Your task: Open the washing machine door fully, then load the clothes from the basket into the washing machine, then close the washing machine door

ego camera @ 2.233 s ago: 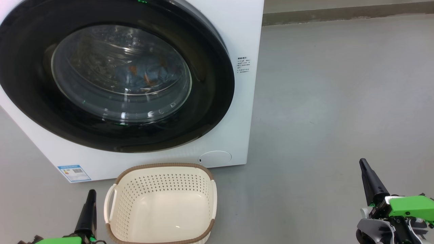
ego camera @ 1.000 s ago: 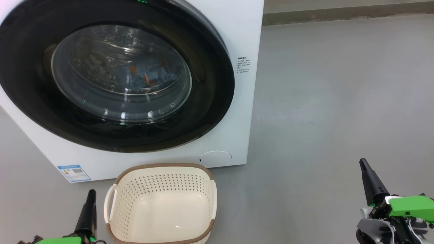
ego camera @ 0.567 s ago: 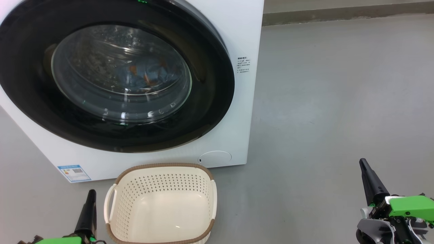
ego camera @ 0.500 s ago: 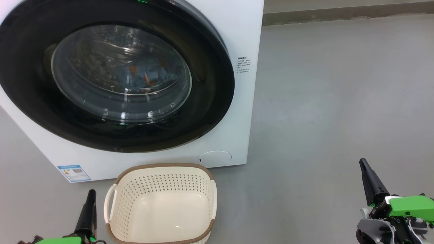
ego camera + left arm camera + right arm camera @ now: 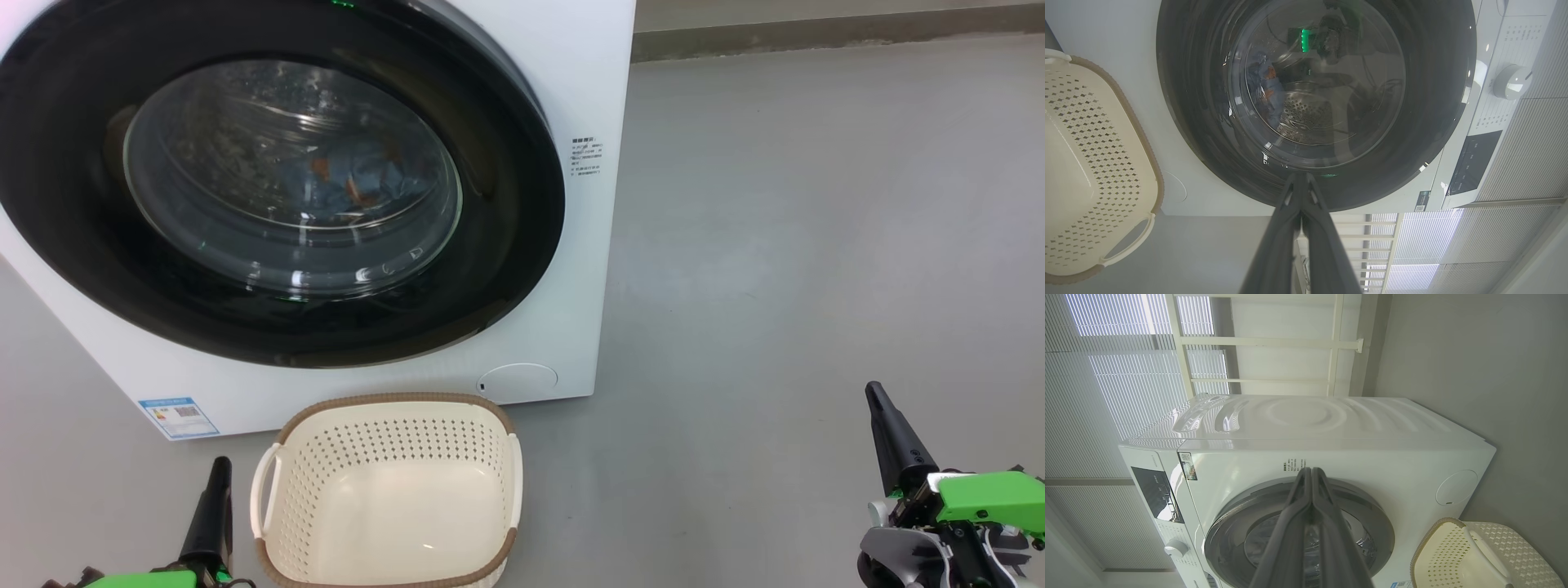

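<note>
Machine (image 5: 592, 73) stands on the grey floor (image 5: 775, 245), taking up the upper left of the head view with its white front toward the robot. Its door (image 5: 510, 245) lies flush against that front, with no gap to be seen round the black rim, so it reads as shut. The basket (image 5: 392, 401) sits on the floor just before the machine, below the door, and its cream bottom is bare: nothing lies in it. The clothes (image 5: 359, 184) show through the door's glass as a light blue bundle with orange-brown marks, lying inside the drum. I cannot make out a cream-white garment behind the reflections.

The left claw (image 5: 1300, 179) hangs low just beside the basket's left handle, fingers pressed together on nothing, pointing toward the door. The right claw (image 5: 1311, 473) is well off to the right over bare floor, likewise closed and empty.

By my reading all three steps look done: door opened, load moved, door closed. Nothing seems left but to confirm that the latch has caught, which the pictures cannot show.
</note>
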### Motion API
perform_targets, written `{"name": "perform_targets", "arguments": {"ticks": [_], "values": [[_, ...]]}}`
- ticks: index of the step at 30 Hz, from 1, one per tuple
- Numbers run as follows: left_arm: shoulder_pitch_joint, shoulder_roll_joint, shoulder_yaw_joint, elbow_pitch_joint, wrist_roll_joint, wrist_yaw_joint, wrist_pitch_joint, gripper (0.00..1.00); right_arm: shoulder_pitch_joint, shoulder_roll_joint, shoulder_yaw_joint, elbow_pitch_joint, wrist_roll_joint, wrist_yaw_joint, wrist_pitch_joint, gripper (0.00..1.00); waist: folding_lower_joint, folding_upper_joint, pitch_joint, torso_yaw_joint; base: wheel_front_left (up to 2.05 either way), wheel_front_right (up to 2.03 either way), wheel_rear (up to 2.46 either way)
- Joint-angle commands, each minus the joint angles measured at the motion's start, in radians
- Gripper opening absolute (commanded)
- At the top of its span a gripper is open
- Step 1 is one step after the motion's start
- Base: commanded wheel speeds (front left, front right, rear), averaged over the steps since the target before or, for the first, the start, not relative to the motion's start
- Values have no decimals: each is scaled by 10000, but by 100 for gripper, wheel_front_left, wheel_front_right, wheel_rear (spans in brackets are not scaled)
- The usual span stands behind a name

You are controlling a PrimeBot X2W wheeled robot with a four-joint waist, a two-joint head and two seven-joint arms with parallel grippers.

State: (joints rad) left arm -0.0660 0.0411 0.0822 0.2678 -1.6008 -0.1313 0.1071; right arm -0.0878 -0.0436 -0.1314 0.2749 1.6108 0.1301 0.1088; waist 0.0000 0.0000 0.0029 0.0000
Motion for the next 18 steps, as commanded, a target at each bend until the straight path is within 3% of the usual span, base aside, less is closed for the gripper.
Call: {"name": "perform_targets", "arguments": {"ticks": [1, 18], "values": [[-426, 93, 326, -223, -69, 6, 69, 0, -207, -73, 174, -297, -24, 6, 45, 0, 0, 0, 0, 0, 0, 0, 0], [-426, 92, 327, -223, -69, 6, 69, 0, -208, -71, 172, -296, -26, 6, 47, 0, 0, 0, 0, 0, 0, 0, 0]]}}
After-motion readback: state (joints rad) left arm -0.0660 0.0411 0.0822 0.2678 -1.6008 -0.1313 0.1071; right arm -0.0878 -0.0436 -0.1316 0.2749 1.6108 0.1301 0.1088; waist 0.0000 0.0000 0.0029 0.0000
